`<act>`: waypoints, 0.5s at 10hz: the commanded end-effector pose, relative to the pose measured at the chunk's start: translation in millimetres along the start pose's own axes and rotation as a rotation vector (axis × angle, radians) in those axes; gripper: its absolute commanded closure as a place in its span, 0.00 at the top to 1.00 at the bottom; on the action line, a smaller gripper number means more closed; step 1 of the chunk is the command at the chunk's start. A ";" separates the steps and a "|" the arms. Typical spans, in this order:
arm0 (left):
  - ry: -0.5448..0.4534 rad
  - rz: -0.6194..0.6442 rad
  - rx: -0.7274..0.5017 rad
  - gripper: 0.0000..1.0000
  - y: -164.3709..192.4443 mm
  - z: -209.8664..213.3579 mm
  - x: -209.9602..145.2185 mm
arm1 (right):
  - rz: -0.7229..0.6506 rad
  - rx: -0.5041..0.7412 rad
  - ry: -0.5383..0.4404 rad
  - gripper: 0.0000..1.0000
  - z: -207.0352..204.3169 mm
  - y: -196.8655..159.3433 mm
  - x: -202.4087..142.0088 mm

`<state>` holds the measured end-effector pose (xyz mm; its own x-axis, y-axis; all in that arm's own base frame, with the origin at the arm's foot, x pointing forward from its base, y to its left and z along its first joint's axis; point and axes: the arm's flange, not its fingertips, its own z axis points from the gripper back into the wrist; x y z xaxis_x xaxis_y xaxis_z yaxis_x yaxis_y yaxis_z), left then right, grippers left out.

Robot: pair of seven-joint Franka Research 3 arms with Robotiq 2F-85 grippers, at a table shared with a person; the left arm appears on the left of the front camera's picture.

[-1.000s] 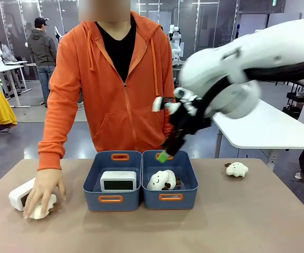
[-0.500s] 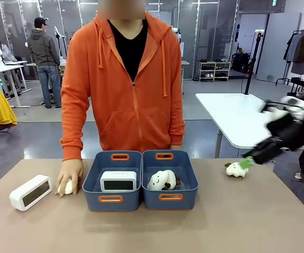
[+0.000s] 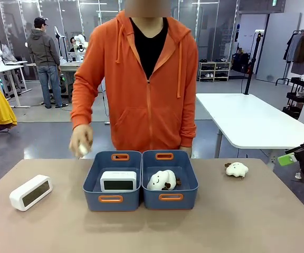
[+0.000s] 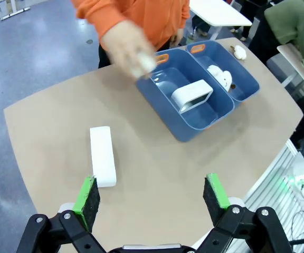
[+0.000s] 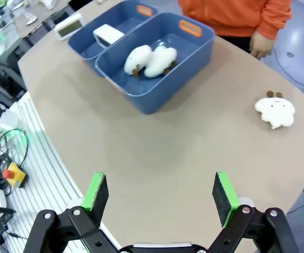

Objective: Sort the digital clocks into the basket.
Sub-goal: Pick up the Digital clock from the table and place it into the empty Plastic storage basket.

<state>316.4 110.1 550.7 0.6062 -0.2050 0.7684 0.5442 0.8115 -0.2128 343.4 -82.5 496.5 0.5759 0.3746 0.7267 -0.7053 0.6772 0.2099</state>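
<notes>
- Across the table, front view: 1 digital clock stands in the left basket, already sorted. A 2nd clock lies on the bare table well left of it, awaiting pickup. We judge the right basket reserved for plush toys. The person's hand hovers behind the baskets, pinching a small white item.
- Left wrist view: left gripper, fingers spread wide, empty, high above the 2nd clock. We rate this arm best placed for it.
- Right wrist view: right gripper, fingers spread, empty, hanging at the table's side, clear of both baskets. 1 loose plush lies nearest.
</notes>
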 end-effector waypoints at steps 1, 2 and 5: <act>-0.005 -0.007 -0.018 1.00 0.2 -0.1 0.2 | 0.006 0.034 0.005 1.00 -0.8 1.6 -3.7; -0.005 -0.007 -0.018 1.00 0.2 -0.1 0.2 | 0.006 0.034 0.005 1.00 -0.8 1.6 -3.7; -0.005 -0.007 -0.018 1.00 0.2 -0.1 0.2 | 0.006 0.034 0.005 1.00 -0.8 1.6 -3.7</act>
<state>316.4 110.0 550.6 0.6062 -0.2050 0.7684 0.5442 0.8115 -0.2128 343.3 -81.2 494.2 0.5724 0.3770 0.7282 -0.7175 0.6602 0.2222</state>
